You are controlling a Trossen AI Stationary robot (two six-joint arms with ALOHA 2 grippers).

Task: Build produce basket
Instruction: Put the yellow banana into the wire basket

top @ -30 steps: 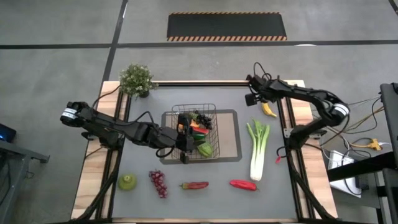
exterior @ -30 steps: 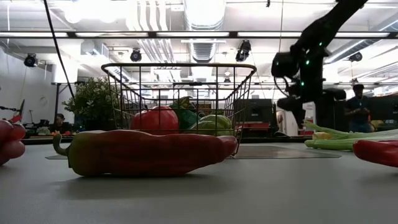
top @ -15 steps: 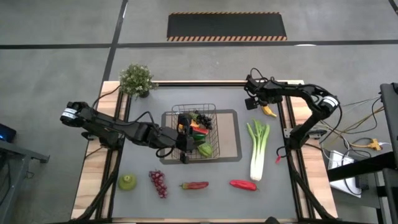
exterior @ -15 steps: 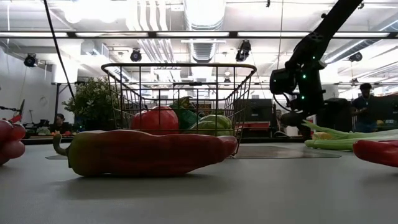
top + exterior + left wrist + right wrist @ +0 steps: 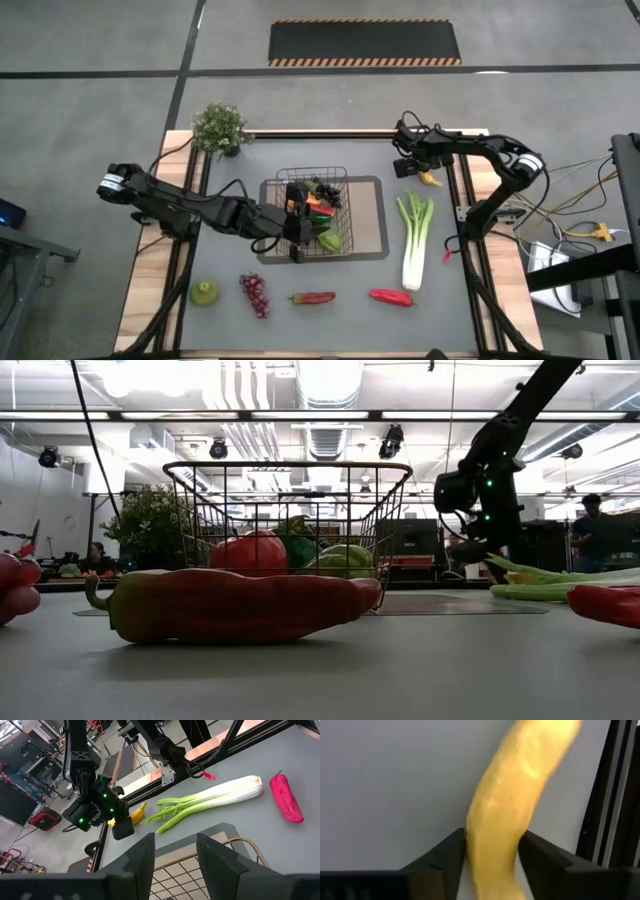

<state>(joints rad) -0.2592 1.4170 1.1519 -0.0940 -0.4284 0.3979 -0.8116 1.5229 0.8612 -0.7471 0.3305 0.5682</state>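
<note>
The dark wire basket (image 5: 335,205) stands on the grey mat (image 5: 375,225) with red, green and dark produce inside. My left gripper (image 5: 294,218) hovers open and empty over the basket's left part; its fingers (image 5: 145,855) show above the rim (image 5: 240,842). My right gripper (image 5: 416,171) is down at the table's far right, shut on the yellow banana (image 5: 434,180). The leek (image 5: 414,240), two red peppers (image 5: 390,296) (image 5: 313,298), the grapes (image 5: 254,294) and the green pear (image 5: 205,291) lie on the table. My right gripper pinches the banana (image 5: 495,835) between its two fingers (image 5: 447,860), one on each long side. The fingers come from above, pointing down, and lie across the banana. The banana's free part (image 5: 137,812) lies on the table beside the frame rail.
A leafy potted plant (image 5: 220,127) stands at the far left corner. The metal frame rail (image 5: 462,200) runs along the right edge close to the banana. The leek lies between the basket and the right arm. People show in the room beyond the table (image 5: 590,525).
My right gripper has gone down and a little toward the near edge, onto the banana. The left arm and the basket have kept still.
</note>
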